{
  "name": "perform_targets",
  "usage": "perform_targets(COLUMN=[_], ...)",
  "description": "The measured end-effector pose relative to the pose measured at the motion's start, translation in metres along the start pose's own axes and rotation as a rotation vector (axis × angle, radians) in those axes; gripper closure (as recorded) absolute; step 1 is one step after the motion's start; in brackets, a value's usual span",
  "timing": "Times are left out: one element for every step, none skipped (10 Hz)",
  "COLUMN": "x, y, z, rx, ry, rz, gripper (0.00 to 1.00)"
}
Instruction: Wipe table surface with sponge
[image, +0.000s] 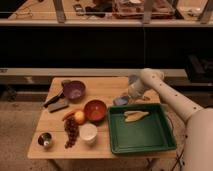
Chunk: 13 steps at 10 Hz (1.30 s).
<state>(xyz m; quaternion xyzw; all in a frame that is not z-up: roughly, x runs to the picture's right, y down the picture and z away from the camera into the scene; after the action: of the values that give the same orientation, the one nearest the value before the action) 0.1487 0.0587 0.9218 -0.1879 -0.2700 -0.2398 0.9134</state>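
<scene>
The surface (107, 87) is light tan wood with plank grain. Near its right edge lies a green tray (142, 146) holding a pale yellow piece (136, 116). The white arm's gripper (125, 98) sits at the tray's far edge on the pale blue-grey sponge (120, 101). Toward the left edge are a purple bowl (74, 90), an orange bowl (95, 110), a white cup (88, 133) and dark red grapes (71, 131).
</scene>
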Motion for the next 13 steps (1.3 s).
perform_targets(x=[0.001,0.019,0.025,0.026,0.02,0.011,0.003,-0.015,-0.027,-0.035,-0.05,-0.062,-0.068], y=[0.0,-0.027,-0.04,-0.049,-0.066,-0.079,-0.087,-0.094,-0.091,-0.086,-0.074,-0.064,-0.053], z=[0.0,0.003,0.008,0.012,0.022,0.031,0.037,0.046,0.05,0.052,0.053,0.052,0.048], rx=[0.001,0.022,0.025,0.028,0.028,0.026,0.023,0.015,0.007,-0.001,-0.012,-0.017,-0.012], ry=[0.002,0.033,0.034,0.034,0.025,0.015,0.007,-0.016,-0.032,-0.042,-0.057,-0.063,-0.066], rz=[0.001,0.029,0.038,0.039,0.029,0.017,0.001,-0.032,-0.055,-0.07,-0.097,-0.117,-0.117], gripper=[1.0,1.0,1.0,1.0,1.0,1.0,1.0,1.0,1.0,1.0,1.0,1.0,1.0])
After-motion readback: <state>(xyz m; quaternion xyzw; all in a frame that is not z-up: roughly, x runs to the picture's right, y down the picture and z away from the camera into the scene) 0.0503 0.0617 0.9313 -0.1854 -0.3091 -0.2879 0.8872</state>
